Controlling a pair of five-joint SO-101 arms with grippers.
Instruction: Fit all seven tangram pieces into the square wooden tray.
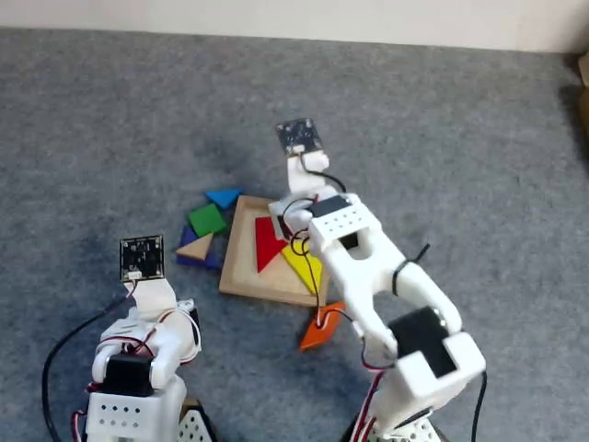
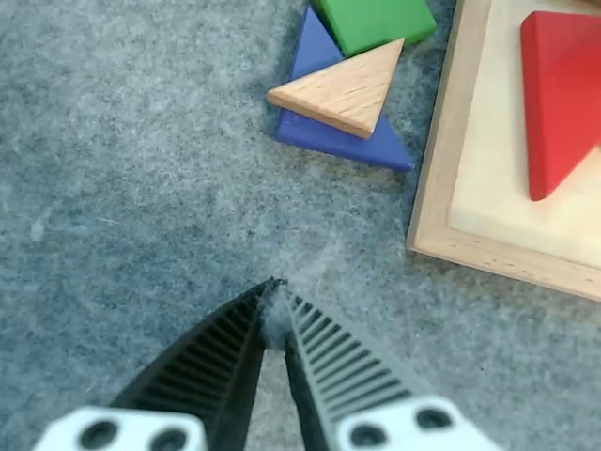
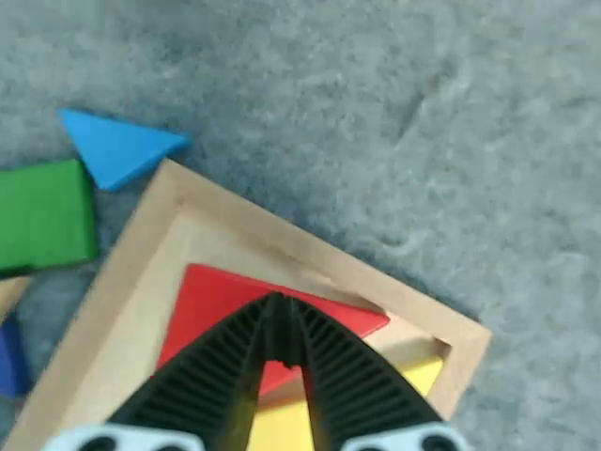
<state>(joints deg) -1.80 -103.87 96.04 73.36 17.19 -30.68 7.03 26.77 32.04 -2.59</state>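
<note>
The square wooden tray (image 1: 241, 276) lies mid-table and holds a red triangle (image 1: 267, 243) and a yellow triangle (image 1: 305, 264). My right gripper (image 3: 280, 329) is shut, its tips over the red triangle (image 3: 211, 301) near the tray's far corner (image 3: 169, 183); whether they touch it I cannot tell. Left of the tray lie a light blue triangle (image 1: 224, 196), a green square (image 1: 207, 219), a plain wooden triangle (image 2: 346, 89) and under it a dark blue piece (image 2: 324, 136). My left gripper (image 2: 274, 310) is shut and empty, low over the carpet short of those pieces.
An orange piece (image 1: 322, 330) lies on the grey carpet by the tray's near right corner, partly under the right arm (image 1: 368, 276). The left arm's base (image 1: 129, 387) stands at the front left. Open carpet stretches behind and to both sides.
</note>
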